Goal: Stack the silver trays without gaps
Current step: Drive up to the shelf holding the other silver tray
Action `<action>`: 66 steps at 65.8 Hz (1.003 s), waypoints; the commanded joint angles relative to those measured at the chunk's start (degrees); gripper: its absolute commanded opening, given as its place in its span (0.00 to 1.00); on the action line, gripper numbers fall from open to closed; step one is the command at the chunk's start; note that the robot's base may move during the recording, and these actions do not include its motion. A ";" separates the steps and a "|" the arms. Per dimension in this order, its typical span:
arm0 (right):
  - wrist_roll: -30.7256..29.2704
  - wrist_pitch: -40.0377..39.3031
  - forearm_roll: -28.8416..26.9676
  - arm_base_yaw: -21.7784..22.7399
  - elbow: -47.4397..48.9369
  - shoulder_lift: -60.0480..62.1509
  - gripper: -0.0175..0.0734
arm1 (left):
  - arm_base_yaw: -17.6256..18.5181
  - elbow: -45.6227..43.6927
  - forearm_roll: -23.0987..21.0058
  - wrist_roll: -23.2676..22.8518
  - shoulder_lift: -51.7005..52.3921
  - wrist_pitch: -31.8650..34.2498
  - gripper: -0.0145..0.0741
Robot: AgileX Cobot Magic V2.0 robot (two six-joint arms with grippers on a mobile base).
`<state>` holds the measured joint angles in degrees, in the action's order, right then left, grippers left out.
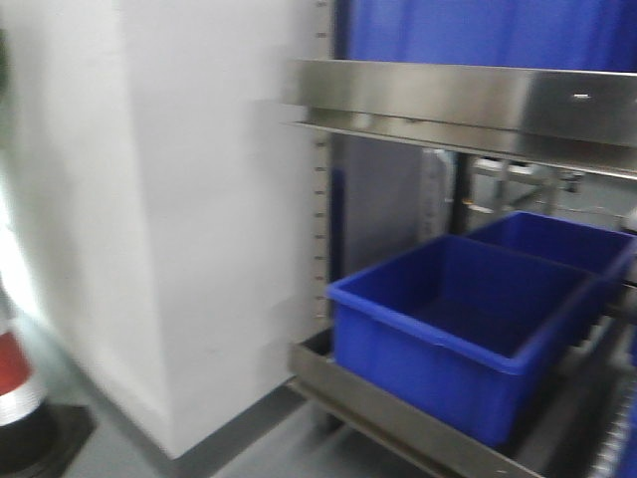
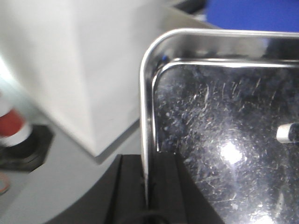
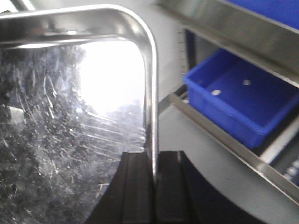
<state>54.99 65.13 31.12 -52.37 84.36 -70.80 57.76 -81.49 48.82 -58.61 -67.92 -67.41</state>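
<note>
Grey floor, a tall white square pillar (image 1: 199,199) on the left, and a steel rack on the right made up the scene. The rack had a long brushed-steel shelf rail (image 1: 468,100) up top and two deep blue plastic bins (image 1: 468,329) on the lower level. A red-and-white striped cone on a black base (image 1: 15,383) stood at the far left.

My left gripper (image 2: 149,184) was clenched on the left rim of a shallow silver tray of scratched shiny steel with rounded corners (image 2: 224,140), one black finger (image 2: 130,191) on each side of the rim. My right gripper (image 3: 154,184) was clamped the same way on a right-hand rim of silver tray (image 3: 70,116). Probably one tray held at both ends, though no view showed the whole span.

The tray was off any surface, with floor visible under its edges, near me and left of the rack. The front view showed no trays at all.

Progress looked early or mid: the tray was grasped and carried, but no second tray or stack was in sight. Left to do: find the other tray, align the rims, and seat this one flush.
</note>
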 commanded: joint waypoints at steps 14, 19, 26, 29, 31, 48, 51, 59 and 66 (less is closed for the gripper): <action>-0.09 -4.33 -0.25 -0.23 0.73 0.16 0.11 | 0.46 -0.66 -0.58 0.19 -0.02 3.95 0.14; -0.09 -4.33 -0.25 -0.23 0.73 0.16 0.11 | 0.46 -0.66 -0.58 0.19 -0.02 3.95 0.14; -0.09 -4.33 -0.25 -0.23 0.73 0.16 0.11 | 0.46 -0.66 -0.58 0.19 -0.02 3.95 0.14; -0.09 -4.33 -0.25 -0.23 0.73 0.16 0.11 | 0.46 -0.66 -0.58 0.19 -0.02 3.95 0.14; -0.09 -4.33 -0.25 -0.23 0.73 0.16 0.11 | 0.46 -0.66 -0.58 0.19 -0.02 3.95 0.14; -0.09 -4.33 -0.25 -0.23 0.73 0.16 0.11 | 0.46 -0.66 -0.58 0.19 -0.02 3.95 0.14; -0.09 -4.33 -0.25 -0.23 0.73 0.16 0.11 | 0.46 -0.66 -0.58 0.19 -0.02 3.95 0.14; -0.09 -4.33 -0.25 -0.23 0.73 0.16 0.11 | 0.46 -0.66 -0.58 0.19 -0.02 3.95 0.14; -0.09 -4.33 -0.25 -0.23 0.73 0.16 0.11 | 0.46 -0.66 -0.58 0.19 -0.02 3.95 0.14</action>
<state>54.99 65.24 31.12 -52.37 84.36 -70.80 57.76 -81.49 48.82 -58.61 -67.92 -67.29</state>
